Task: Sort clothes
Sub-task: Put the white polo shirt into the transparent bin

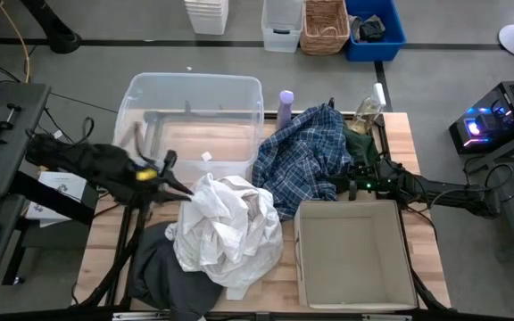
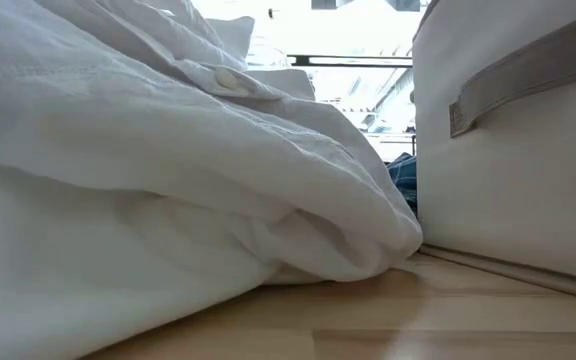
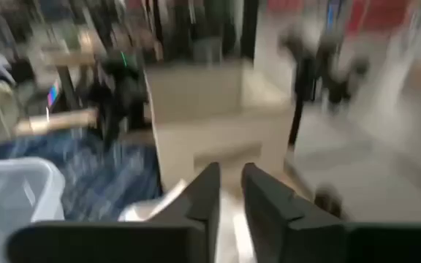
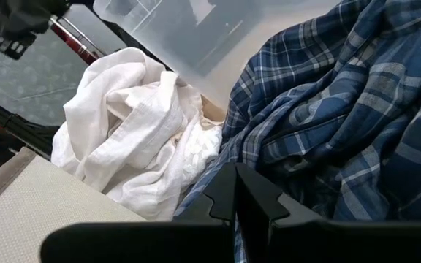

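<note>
A heap of white and cream garments [image 1: 226,227] lies on the table's middle and fills the low view [image 2: 168,180]. A blue-and-white plaid shirt [image 1: 306,156] is heaped to its right. A dark green garment [image 1: 361,143] lies at the shirt's far right. A dark grey garment [image 1: 163,267] lies at the near left, partly under the white heap. My left gripper [image 1: 186,187] is at the heap's far left edge, slightly open and empty. My right gripper [image 1: 348,183] is shut at the shirt's right edge [image 4: 327,124]; whether it touches the shirt I cannot tell. My left gripper has nothing between its two fingers, at the heap's far left edge [image 1: 202,183]. It comes from the table's left, slanting down. The white garment lies on the heap.
A clear plastic bin [image 1: 194,116] stands at the far left of the table. A cream fabric box [image 1: 355,254] stands at the near right. A lilac bottle [image 1: 286,105] stands behind the plaid shirt. More baskets and bins [image 1: 324,25] stand on the floor beyond the table.
</note>
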